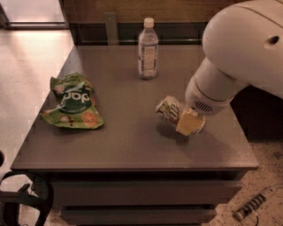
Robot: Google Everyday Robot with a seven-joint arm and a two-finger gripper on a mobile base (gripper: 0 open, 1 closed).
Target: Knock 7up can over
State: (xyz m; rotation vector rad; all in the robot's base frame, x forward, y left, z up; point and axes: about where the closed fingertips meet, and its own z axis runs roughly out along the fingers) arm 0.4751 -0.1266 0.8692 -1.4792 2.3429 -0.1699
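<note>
The surface (pixel 132 148) was a dark grey-brown table top with a drawer front (pixel 141 192) under it. Behind it stood a brown wooden wall (pixel 181 9). On the left the floor (pixel 26 88) was pale and speckled, and bright light (pixel 31 11) shone at the top corner. A power strip (pixel 254 205) lay on the floor at the lower right. The gripper (pixel 185 122) was low over the right side of the surface.
</note>
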